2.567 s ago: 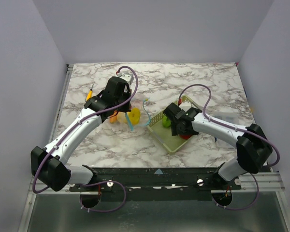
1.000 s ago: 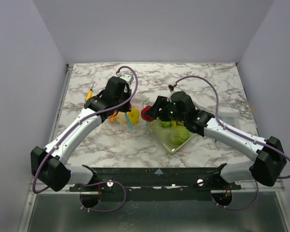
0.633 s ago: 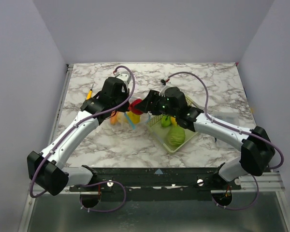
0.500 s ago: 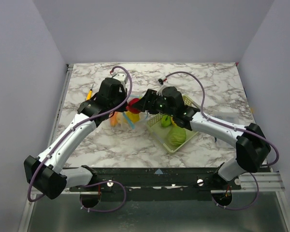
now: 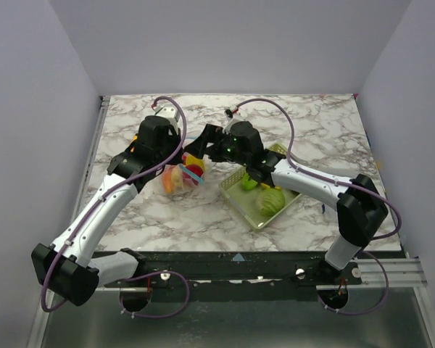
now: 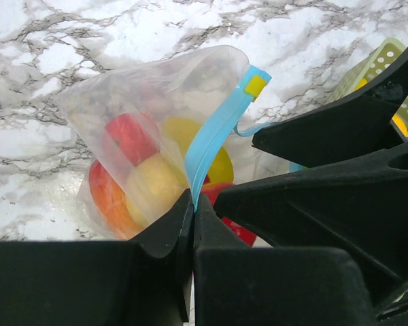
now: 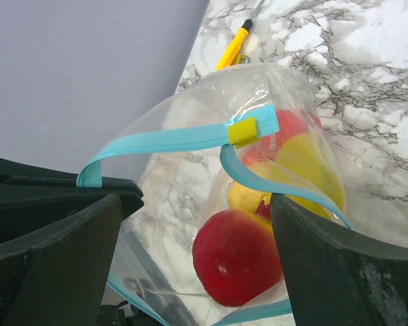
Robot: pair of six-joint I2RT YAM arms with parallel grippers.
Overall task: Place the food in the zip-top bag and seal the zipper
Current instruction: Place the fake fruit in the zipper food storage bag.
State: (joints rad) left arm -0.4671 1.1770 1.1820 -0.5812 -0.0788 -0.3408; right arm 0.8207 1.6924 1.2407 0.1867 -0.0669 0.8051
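The clear zip-top bag (image 5: 178,178) lies on the marble, its mouth held up. It holds red, yellow and orange food (image 6: 132,178). My left gripper (image 6: 192,204) is shut on the light-blue zipper (image 6: 214,132), which carries a yellow slider (image 7: 243,130). My right gripper (image 7: 196,198) is open at the bag's mouth. A red toy fruit (image 7: 236,258) lies below its fingers, inside the bag. From above, the left gripper (image 5: 178,158) and the right gripper (image 5: 201,148) meet over the bag.
The yellow-green mesh basket (image 5: 255,214) stands right of the bag with green food (image 5: 269,200) in it. A yellow screwdriver (image 7: 234,46) lies on the marble beyond the bag. Grey walls close in the table.
My right gripper carried a red fruit from the basket leftward to the bag's mouth and now stands open above it. My left arm shifted left and back, holding the zipper.
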